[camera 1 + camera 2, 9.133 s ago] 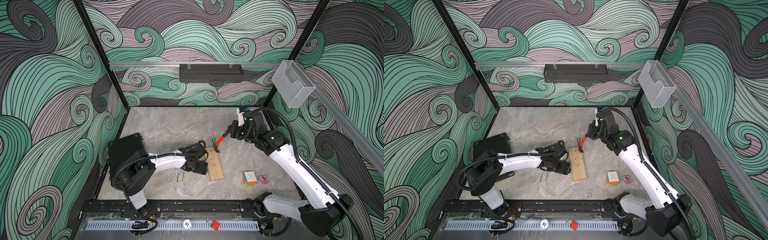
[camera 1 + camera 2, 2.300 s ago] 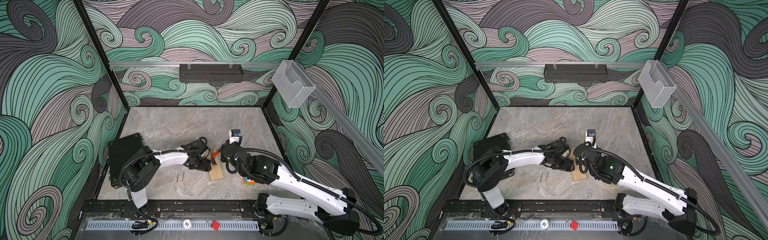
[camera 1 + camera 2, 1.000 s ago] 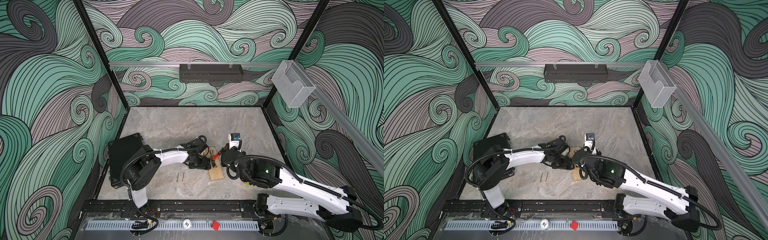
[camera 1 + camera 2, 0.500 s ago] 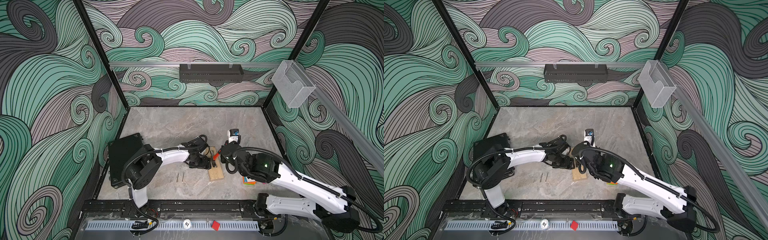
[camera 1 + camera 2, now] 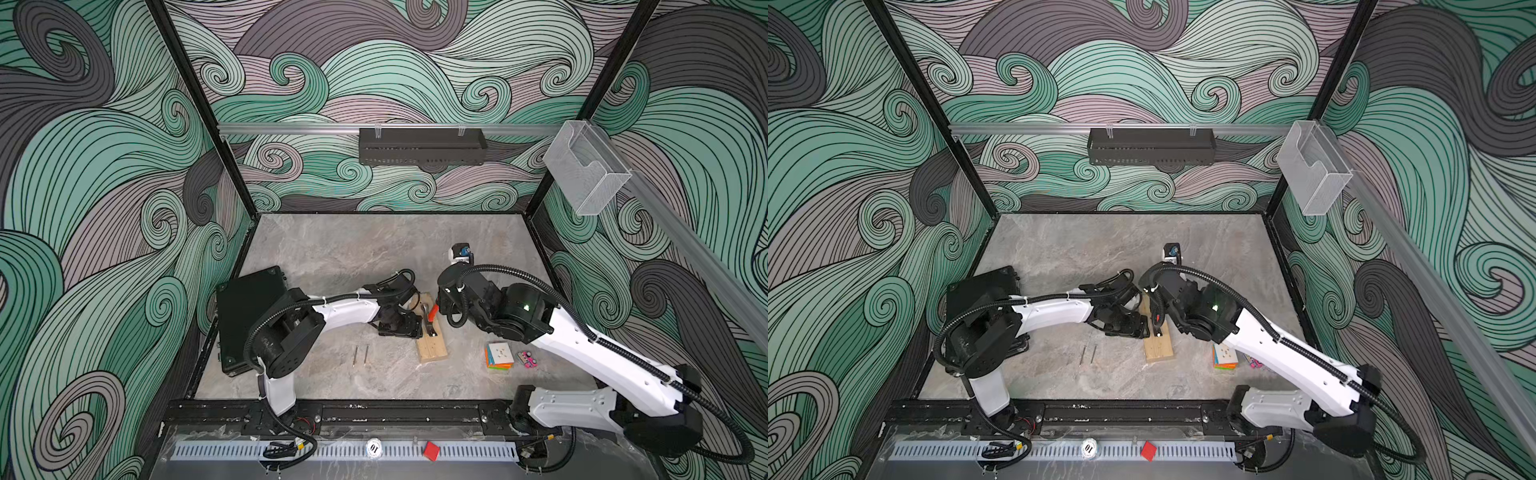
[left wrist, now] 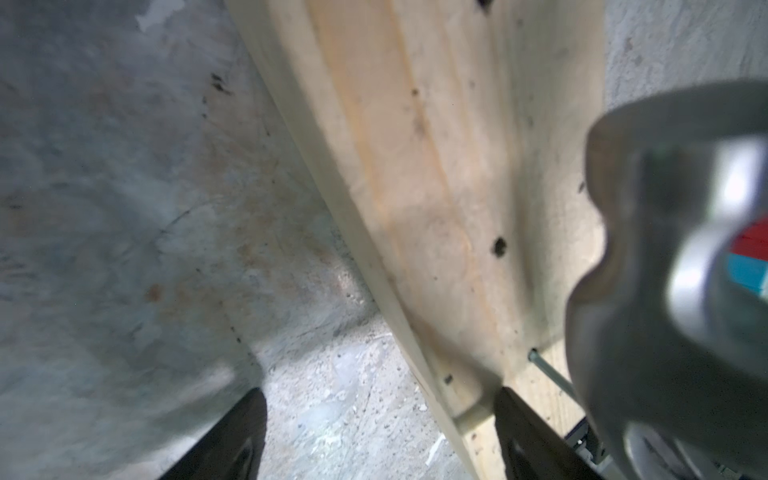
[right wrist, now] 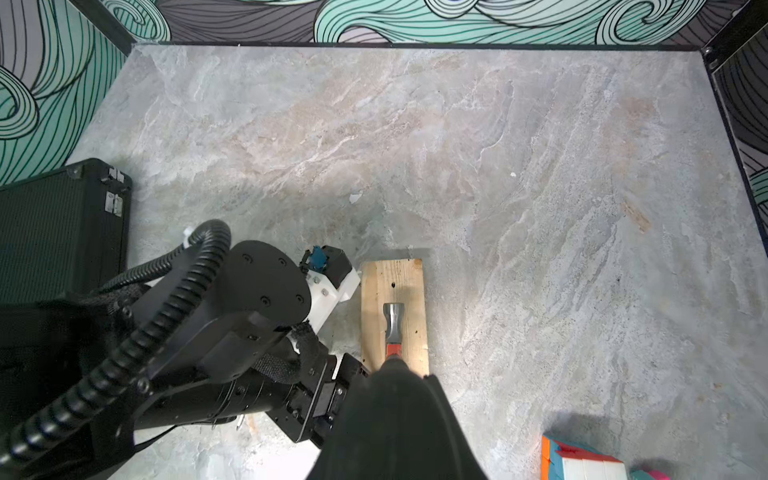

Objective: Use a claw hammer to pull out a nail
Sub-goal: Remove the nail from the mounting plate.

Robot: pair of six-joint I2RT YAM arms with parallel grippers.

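A: So, whereabouts of the claw hammer point(image 7: 392, 322)?
B: Over the wooden board point(image 7: 376, 291), grey head low above its top face near the middle, orange shaft rising away from the wood
A: Held by?
B: Clamped at the black handle end by the right gripper point(image 7: 394, 384), closed tight round it, close by the board's right side
A: And the left gripper point(image 6: 374, 436)?
B: Spread wide, gripping nothing. Parked at the board's left long edge, one finger point(image 6: 528, 432) over the wood, its partner point(image 6: 232, 440) over the table point(image 6: 124, 208) just beside it
A: Any sign of the nail point(image 6: 547, 371)?
B: Yes, poking slantwise out of the board's top, right by the hammer head. Upper end hidden behind the steel, so cannot tell whether caught in the claw
A: Anything else around the board?
B: Two loose nails point(image 5: 360, 354) flat on the table to its left, a colourful cube point(image 5: 498, 355) to its right, a black case point(image 5: 249, 316) well off to the left, beyond the left arm
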